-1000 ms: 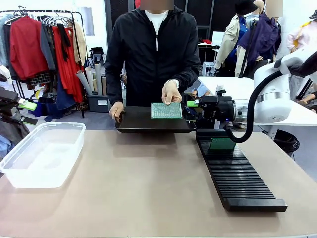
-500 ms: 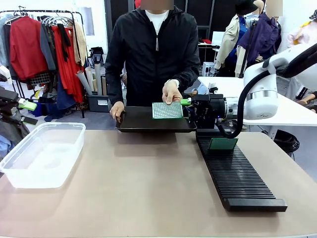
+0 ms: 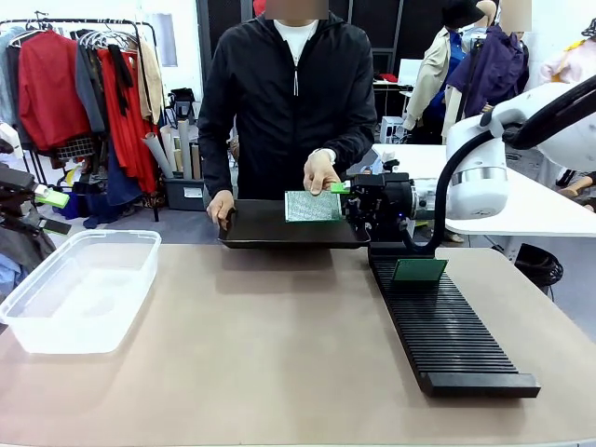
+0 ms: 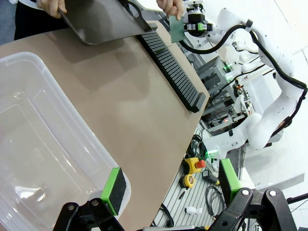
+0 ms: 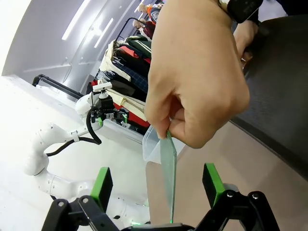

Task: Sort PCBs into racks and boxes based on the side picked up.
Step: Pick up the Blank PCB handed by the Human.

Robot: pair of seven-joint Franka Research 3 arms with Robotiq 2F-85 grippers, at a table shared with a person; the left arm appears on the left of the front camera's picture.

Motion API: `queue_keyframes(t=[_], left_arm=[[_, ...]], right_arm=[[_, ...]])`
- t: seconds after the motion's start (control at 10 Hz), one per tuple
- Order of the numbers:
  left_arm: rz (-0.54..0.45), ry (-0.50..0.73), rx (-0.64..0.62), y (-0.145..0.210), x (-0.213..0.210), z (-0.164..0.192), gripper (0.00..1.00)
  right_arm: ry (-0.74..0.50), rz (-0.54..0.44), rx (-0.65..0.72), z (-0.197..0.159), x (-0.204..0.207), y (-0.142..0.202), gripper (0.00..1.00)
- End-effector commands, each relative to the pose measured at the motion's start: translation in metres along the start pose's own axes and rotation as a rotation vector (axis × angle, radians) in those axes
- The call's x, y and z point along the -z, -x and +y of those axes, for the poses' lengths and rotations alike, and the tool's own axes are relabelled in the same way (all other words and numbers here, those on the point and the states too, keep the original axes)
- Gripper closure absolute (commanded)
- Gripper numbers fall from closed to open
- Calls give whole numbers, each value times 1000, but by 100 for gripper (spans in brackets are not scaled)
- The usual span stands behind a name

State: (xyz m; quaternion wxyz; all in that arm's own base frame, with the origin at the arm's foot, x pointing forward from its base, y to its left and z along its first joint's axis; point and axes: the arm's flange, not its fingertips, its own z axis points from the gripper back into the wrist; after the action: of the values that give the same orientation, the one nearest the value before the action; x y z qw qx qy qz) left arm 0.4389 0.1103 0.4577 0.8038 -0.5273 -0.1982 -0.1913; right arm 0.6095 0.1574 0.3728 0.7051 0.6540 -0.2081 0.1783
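Note:
A person's hand (image 3: 321,172) holds a green PCB (image 3: 312,206) upright over a dark tray (image 3: 279,233). My right gripper (image 3: 345,198) stands open at the board's right edge. In the right wrist view the PCB (image 5: 169,163) is edge-on between the green pads (image 5: 102,185), touching neither, pinched from above by the hand (image 5: 202,72). Another PCB (image 3: 418,270) stands in the far end of the black rack (image 3: 452,335). The clear box (image 3: 79,289) sits at the left. My left gripper (image 4: 171,192) is open over the corner of the box (image 4: 38,144).
The person's other hand (image 3: 220,207) grips the tray's left side at the far table edge. The left arm's gripper (image 3: 51,211) hangs beyond the table's left edge. A clothes rail (image 3: 84,84) and another table (image 3: 521,200) stand behind.
My right gripper has slid left along the far edge, bringing its open fingers around the PCB in the person's hand. The board and the left arm stay put.

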Motion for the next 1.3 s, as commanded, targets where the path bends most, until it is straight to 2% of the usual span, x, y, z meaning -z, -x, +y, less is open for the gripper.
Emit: queue_keyframes(t=[0.0, 0.3, 0.4, 0.5, 0.9, 1.2], left_arm=[[-2, 6, -8, 0, -1, -3, 0], [-2, 6, -8, 0, -1, -3, 0], [-2, 6, -8, 0, -1, -3, 0], [-2, 6, -8, 0, -1, -3, 0], [-2, 6, -8, 0, -1, -3, 0], [-2, 6, -8, 0, -1, -3, 0]], right_arm=[[13, 17, -28, -6, 13, -10, 0], [-4, 22, -48, -5, 18, -16, 0], [-8, 28, -52, -5, 18, -17, 9], [-14, 14, -56, -5, 17, -19, 25], [-24, 7, -54, -7, 18, -22, 100], [-37, -31, -43, -10, 14, -23, 100]])
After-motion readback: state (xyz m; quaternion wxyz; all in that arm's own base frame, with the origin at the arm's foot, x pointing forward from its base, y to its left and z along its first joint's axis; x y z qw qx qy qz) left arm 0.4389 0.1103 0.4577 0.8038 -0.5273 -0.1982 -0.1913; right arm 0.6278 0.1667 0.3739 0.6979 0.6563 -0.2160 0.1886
